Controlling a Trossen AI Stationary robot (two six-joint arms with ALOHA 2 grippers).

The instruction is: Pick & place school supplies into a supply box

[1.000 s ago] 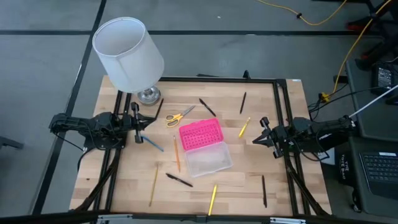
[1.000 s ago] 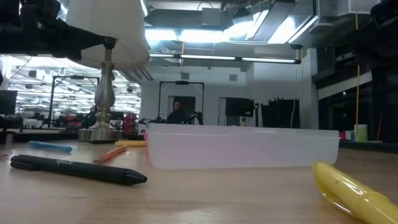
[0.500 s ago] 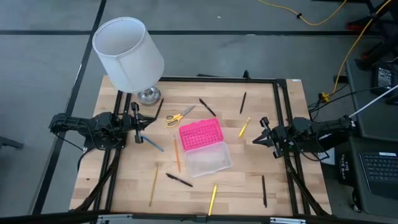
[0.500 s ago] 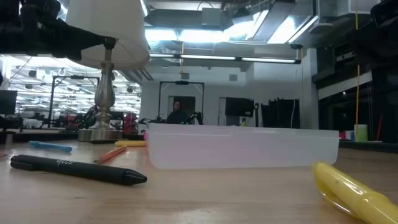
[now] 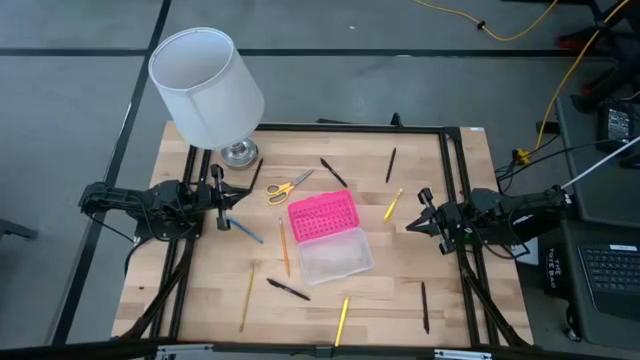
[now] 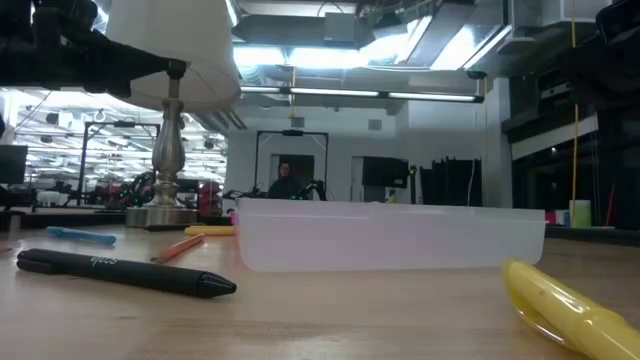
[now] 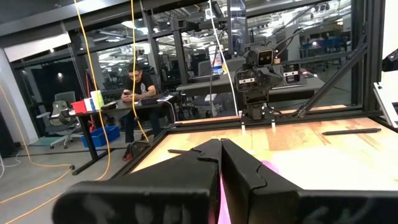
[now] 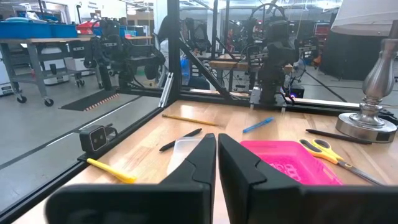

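Observation:
The supply box lies open at the table's middle, its pink lid [image 5: 320, 216] next to its clear base [image 5: 336, 256]. School supplies lie flat and scattered around it: yellow-handled scissors [image 5: 288, 186], a blue pen [image 5: 243, 230], an orange pencil [image 5: 284, 248], black pens [image 5: 288, 290], a yellow pencil [image 5: 247, 296] and yellow highlighters. My left gripper [image 5: 236, 197] hovers shut at the left edge, beside the blue pen. My right gripper [image 5: 410, 224] hovers shut at the right edge. Neither has anything between its fingers [image 7: 205, 158] [image 8: 199, 155].
A lamp with a white shade [image 5: 208, 85] stands on its metal foot [image 5: 238, 153] at the far left corner. A black frame [image 5: 455, 180] runs along the table's edges. A person sits in the room beyond the table [image 7: 134, 93].

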